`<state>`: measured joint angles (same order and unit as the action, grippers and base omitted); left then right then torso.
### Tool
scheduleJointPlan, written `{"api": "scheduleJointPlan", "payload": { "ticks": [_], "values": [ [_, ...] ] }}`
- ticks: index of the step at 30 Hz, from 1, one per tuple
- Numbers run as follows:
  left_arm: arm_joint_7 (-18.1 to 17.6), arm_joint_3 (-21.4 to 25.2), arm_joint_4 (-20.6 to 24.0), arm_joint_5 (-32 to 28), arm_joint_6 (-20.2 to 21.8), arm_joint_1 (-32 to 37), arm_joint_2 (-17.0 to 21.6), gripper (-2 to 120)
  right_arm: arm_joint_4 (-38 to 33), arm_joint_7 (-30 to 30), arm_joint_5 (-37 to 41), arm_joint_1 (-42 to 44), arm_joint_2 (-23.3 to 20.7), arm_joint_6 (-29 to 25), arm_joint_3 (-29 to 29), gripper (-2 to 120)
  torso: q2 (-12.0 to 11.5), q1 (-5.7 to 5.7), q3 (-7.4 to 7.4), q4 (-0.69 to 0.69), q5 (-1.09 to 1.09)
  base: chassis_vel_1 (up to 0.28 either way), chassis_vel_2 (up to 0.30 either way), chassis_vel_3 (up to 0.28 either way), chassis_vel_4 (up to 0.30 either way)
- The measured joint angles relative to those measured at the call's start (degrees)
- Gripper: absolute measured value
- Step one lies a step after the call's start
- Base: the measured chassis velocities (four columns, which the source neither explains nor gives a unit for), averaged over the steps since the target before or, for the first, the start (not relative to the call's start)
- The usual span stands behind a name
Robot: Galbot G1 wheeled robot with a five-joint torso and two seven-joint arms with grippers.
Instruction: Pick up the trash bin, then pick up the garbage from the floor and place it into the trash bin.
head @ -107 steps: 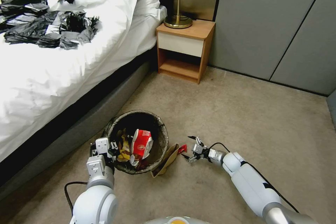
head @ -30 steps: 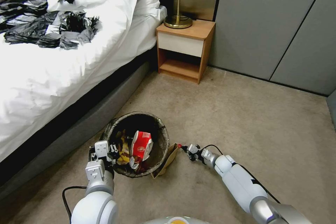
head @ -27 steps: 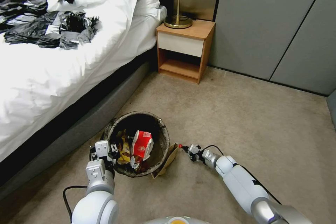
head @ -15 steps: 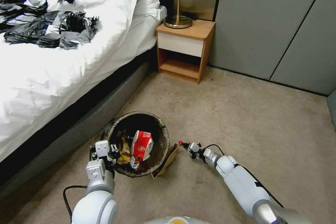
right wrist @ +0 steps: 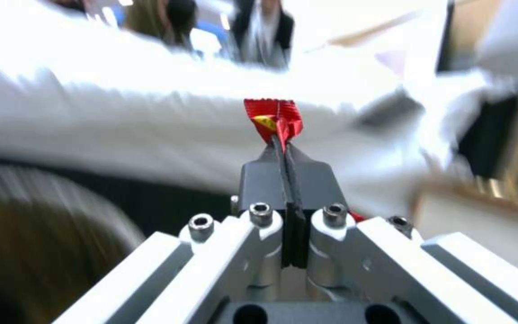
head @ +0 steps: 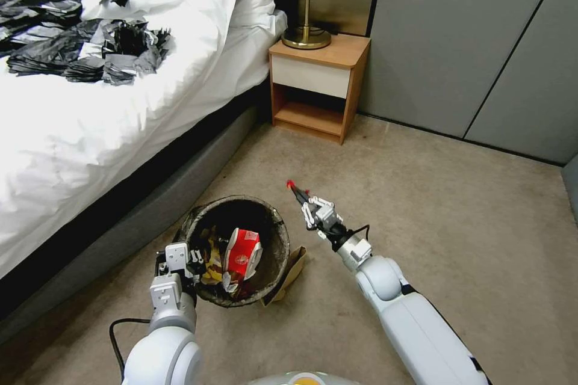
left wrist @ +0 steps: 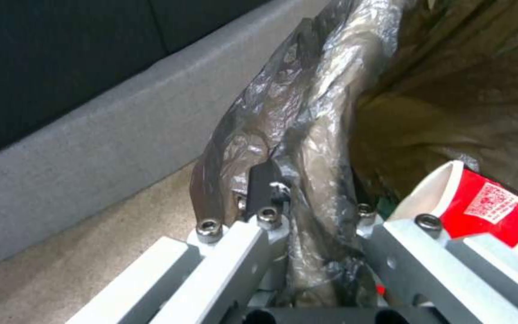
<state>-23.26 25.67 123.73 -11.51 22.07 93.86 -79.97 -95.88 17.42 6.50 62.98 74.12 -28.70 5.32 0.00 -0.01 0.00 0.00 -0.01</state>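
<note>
The right gripper (head: 296, 191) was up off the floor (head: 421, 192), just to the far right of the trash bin (head: 274, 222), its fingers pressed together on a small red wrapper (right wrist: 276, 119) that stuck out past the tips. The trash bin stood on the carpet close to the bed (head: 90, 132), already holding a red-and-white packet (head: 241, 252) and some yellow wrappers (head: 212, 258). The left gripper (head: 180, 260) was at the bin's near left rim, its fingers (left wrist: 265, 180) clamped on the dark bag liner (left wrist: 307, 135) folded over the edge. A brown paper bag (head: 292, 267) lay on the floor against the bin's near right side. Farther off stood a wooden nightstand (head: 319, 81) with a brass lamp (head: 307, 36) on top.
</note>
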Motion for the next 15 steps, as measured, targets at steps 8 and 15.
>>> {"api": "scheduleJointPlan", "payload": {
  "ticks": [8, 15],
  "values": [
    [0.0, -0.19, -0.18, 0.21, 0.0, 0.04, -0.17, 1, -9.06, 1.8, 0.03, 4.15, -2.2, 0.43, -5.3, 0, 0.0, 0.0, 0.0, 0.0, 0.0, 0.0, 0.0, 0.0, 0.0],
    [-0.01, -0.39, 0.31, 0.42, 0.01, 0.22, -0.54, 1, -4.78, 1.95, -1.89, 3.99, -2.05, -0.3, -9.54, 0, 0.0, 0.0, 0.0, 0.0, 0.0, 0.0, 0.0, 0.0, 0.0]
  ]
}}
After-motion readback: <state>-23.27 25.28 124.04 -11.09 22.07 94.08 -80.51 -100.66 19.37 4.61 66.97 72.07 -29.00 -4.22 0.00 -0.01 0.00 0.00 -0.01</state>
